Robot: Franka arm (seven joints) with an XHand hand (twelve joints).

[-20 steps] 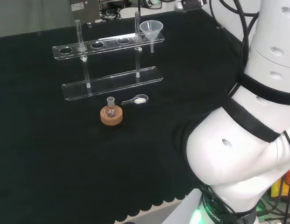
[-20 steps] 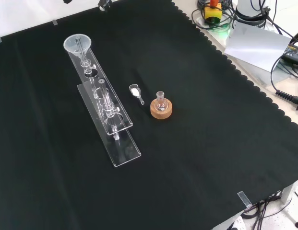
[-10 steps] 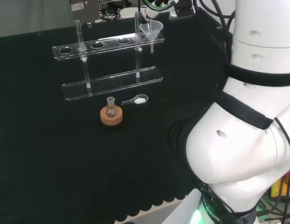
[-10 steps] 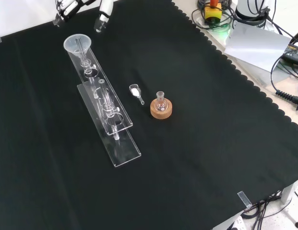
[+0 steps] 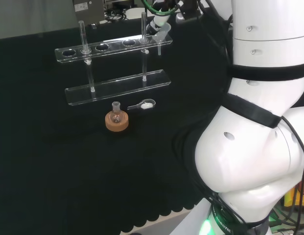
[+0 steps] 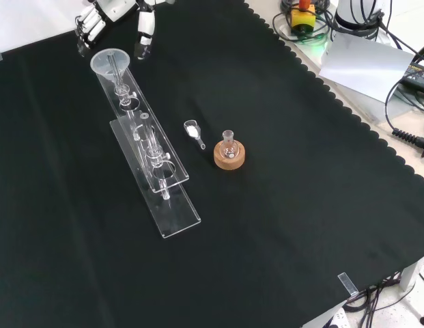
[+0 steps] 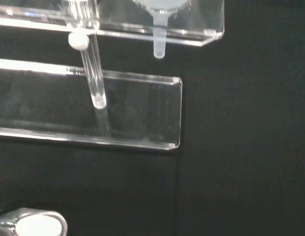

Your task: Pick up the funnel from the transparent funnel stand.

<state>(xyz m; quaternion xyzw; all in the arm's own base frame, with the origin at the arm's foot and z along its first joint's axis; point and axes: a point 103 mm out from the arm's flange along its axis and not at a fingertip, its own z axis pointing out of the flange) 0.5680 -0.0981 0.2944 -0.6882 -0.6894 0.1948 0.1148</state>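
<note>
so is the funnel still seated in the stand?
Yes. The funnel sits upright in the stand's end hole; the hand hovers beside it, fingers open.

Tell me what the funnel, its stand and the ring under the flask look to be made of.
Funnel: translucent, milky plastic by the look, matte and cloudy.
Stand: clear acrylic, probably; glossy, see-through plates with bright edges.
Ring: cork or light wood, tan and dull; I cannot tell which.

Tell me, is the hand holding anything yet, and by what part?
Nothing is held. The hand is open beside the funnel, which sits in the clear stand, fingers not touching it.
</note>
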